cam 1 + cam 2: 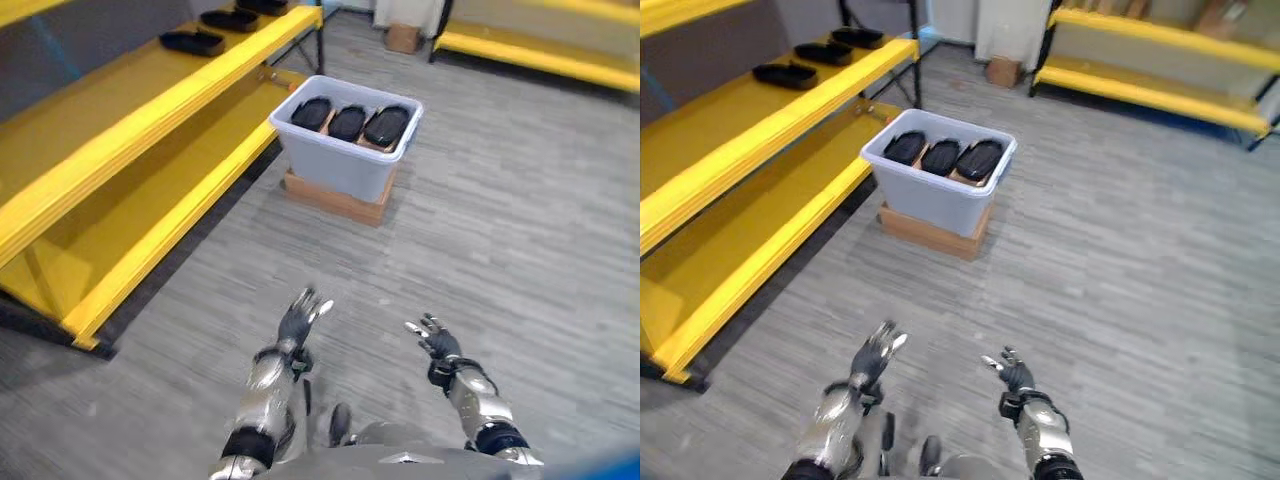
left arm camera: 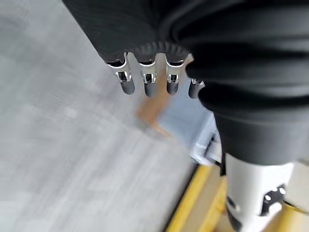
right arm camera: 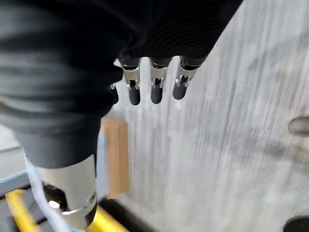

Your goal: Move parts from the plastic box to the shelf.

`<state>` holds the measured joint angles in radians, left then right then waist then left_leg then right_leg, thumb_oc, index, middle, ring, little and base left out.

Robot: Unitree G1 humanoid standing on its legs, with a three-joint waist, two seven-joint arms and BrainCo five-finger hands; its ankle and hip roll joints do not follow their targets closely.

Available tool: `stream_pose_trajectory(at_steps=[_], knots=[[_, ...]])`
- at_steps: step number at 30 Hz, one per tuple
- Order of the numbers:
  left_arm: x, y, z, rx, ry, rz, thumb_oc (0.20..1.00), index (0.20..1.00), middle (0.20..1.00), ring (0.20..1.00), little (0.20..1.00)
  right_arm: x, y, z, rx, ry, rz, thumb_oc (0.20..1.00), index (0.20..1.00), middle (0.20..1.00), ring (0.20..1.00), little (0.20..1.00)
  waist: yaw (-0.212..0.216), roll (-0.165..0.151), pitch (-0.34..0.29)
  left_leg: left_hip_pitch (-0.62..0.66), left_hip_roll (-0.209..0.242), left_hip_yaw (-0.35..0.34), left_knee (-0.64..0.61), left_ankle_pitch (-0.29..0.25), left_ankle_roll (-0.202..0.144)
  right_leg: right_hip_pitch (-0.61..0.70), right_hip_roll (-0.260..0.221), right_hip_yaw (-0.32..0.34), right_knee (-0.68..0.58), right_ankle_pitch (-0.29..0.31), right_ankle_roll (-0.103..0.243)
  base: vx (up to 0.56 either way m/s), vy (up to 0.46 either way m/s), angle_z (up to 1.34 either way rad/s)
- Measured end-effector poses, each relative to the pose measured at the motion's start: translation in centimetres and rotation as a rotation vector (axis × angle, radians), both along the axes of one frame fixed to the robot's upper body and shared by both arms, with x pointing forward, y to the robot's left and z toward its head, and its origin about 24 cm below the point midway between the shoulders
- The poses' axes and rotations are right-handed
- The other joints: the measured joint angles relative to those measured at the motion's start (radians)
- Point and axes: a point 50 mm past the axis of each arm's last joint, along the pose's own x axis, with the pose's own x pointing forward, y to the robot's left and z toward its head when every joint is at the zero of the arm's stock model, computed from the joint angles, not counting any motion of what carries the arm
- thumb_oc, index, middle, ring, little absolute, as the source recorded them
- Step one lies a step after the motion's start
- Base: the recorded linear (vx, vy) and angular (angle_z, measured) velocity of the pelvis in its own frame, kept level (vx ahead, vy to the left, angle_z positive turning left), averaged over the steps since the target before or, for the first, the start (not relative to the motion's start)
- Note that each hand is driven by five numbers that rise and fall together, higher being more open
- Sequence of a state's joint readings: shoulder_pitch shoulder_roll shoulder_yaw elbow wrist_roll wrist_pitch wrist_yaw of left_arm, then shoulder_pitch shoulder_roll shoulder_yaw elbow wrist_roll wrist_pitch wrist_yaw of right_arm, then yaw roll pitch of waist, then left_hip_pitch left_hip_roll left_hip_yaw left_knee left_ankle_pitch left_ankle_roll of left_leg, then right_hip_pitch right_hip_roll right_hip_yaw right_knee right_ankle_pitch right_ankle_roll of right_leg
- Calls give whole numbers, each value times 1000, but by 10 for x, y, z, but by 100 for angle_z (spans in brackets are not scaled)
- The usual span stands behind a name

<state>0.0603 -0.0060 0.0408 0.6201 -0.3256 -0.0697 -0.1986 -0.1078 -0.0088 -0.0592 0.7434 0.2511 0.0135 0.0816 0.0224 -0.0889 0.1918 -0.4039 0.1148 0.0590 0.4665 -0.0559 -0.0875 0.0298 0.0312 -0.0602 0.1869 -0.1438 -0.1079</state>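
Grey wood-grain floor point(image 1: 500, 220) takes up most of the frame in the head views. Next in size, the yellow shelf point(image 1: 150, 110) runs along the left edge from lower left to top centre, with two tiers; its upper tier carries black parts point(image 1: 192, 41) laid in a row at the upper left. A second yellow shelf point(image 1: 1160, 60) crosses the upper right corner, well apart from the first. Just right of the near shelf's far end, in the upper middle of the frame, the pale grey plastic box point(image 1: 345, 150) sits on a flat brown cardboard base point(image 1: 335, 198). Inside it three black parts point(image 1: 348, 122) lie side by side on brown liner. A small brown carton point(image 1: 1002, 70) stands on the floor at top centre. At the bottom centre both arms reach forward over bare floor, well short of the box. The left robot hand point(image 1: 298, 322) is held up with fingers straight and slightly spread, holding nothing. The right robot hand point(image 1: 436, 340) sits to its right, fingers relaxed and fanned apart, also empty.
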Motion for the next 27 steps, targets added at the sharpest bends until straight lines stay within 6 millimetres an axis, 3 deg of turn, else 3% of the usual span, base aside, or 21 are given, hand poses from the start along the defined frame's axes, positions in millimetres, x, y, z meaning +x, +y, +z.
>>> stream_pose_trajectory(at_steps=[1,2,5,7,8,9,10,12,13,14,16,18,21,22,23,24,25,26,27], knots=[[1,-10,-4,-24,22,-29,1000,1000,1000,1000,1000,-11,-21,-10,-40,61,-42,1000,1000,1000,1000,1000,-31,86,14,14,41,-15,-415,44,24,54,55,-36,-53,4,-33,507,348,-36],[6,-3,-2,-15,8,-14,1000,1000,1000,1000,1000,-25,-24,-23,-29,146,-68,1000,1000,1000,1000,1000,-6,69,27,28,38,-11,-571,46,48,118,53,-19,-122,34,-27,466,413,1],[3,11,-2,-14,10,54,1000,1000,1000,1000,1000,-29,-19,-26,-15,158,-66,1000,1000,1000,1000,1000,8,27,4,93,26,-7,-441,64,69,176,32,34,-194,40,-1,261,308,-47],[2,10,-2,-22,8,70,1000,1000,1000,1000,1000,-29,-16,-24,-11,134,-60,1000,1000,1000,1000,1000,-3,11,-69,181,-24,61,-390,78,71,198,-5,59,-245,36,31,175,206,-41],[3,5,-2,-34,1,62,1000,1000,1000,1000,1000,-29,-20,-23,-20,123,-64,1000,1000,1000,1000,1000,-21,44,-93,245,-38,73,-427,87,85,204,1,49,-238,33,46,269,311,13],[6,-2,0,-44,-13,43,1000,1000,1000,1000,1000,-30,-23,-23,-27,127,-71,1000,1000,1000,1000,1000,-29,67,-106,303,-43,65,-495,164,115,215,7,46,-233,20,70,301,381,21],[8,-4,2,-45,-22,29,1000,1000,1000,1000,1000,-31,-21,-24,-22,133,-69,1000,1000,1000,1000,1000,-27,64,-109,343,-51,74,-539,231,121,229,-2,46,-218,12,84,228,318,17],[9,-3,3,-30,-27,9,1000,1000,1000,1000,1000,-31,-9,-25,13,133,-65,1000,1000,1000,1000,1000,-27,58,-115,400,-77,77,-561,196,157,222,-28,43,-120,12,102,209,322,16],[6,-3,1,-29,-21,11,1000,1000,1000,1000,1000,-34,-3,-26,29,135,-65,1000,1000,1000,1000,1000,-29,62,-130,407,-92,61,-561,176,146,204,-43,30,-66,-6,98,201,327,15],[4,6,0,-6,-18,21,1000,1000,1000,1000,1000,-37,7,-28,61,142,-59,1000,1000,1000,1000,1000,-16,51,-151,422,-123,70,-561,144,166,183,-73,20,-17,-7,97,121,227,7],[5,12,1,13,-21,24,1000,1000,1000,1000,1000,-32,14,-24,76,119,-43,1000,1000,1000,1000,1000,-4,75,-151,438,-136,71,-560,125,191,139,-95,17,77,-25,104,128,245,-5],[6,21,3,38,-25,37,1000,1000,1000,1000,1000,-27,17,-20,76,97,-24,1000,1000,1000,1000,1000,-6,105,-143,462,-142,71,-560,109,214,107,-126,17,74,-34,107,101,182,2],[8,25,4,57,-34,24,1000,1000,1000,1000,1000,-30,21,-21,81,104,-13,1000,1000,1000,1000,1000,-3,105,-144,497,-152,67,-560,86,216,30,-164,21,69,-9,141,117,222,13],[6,25,3,56,-28,26,1000,1000,1000,1000,1000,-31,21,-22,83,108,-11,1000,1000,1000,1000,1000,-1,108,-143,508,-152,71,-560,72,218,-1,-167,23,86,19,149,99,301,-4],[0,26,0,57,-10,32,1000,1000,1000,1000,1000,-32,22,-23,86,114,-11,1000,1000,1000,1000,1000,-6,99,-137,535,-164,75,-559,57,224,-68,-170,52,185,110,145,110,332,-23],[-2,24,-1,53,-4,29,1000,1000,1000,1000,1000,-33,20,-23,80,116,-12,1000,1000,1000,1000,1000,-9,113,-125,547,-159,84,-545,39,226,-103,-161,64,267,140,167,79,251,-42],[-3,16,-2,37,-2,11,1000,1000,1000,1000,1000,-32,13,-23,62,112,-13,1000,1000,1000,1000,1000,-15,144,-89,562,-144,98,-522,18,228,-156,-147,66,380,184,164,109,175,-50],[-3,14,-2,33,-3,5,1000,1000,1000,1000,1000,-32,11,-23,53,113,-10,1000,1000,1000,1000,1000,-12,146,-70,578,-139,112,-518,18,225,-181,-145,57,440,145,161,143,112,-52],[-2,7,-2,18,-4,0,1000,1000,1000,1000,1000,-35,9,-25,50,120,-8,1000,1000,1000,1000,1000,-26,159,-52,578,-137,104,-511,2,236,-228,-103,51,459,105,169,124,109,-37]])
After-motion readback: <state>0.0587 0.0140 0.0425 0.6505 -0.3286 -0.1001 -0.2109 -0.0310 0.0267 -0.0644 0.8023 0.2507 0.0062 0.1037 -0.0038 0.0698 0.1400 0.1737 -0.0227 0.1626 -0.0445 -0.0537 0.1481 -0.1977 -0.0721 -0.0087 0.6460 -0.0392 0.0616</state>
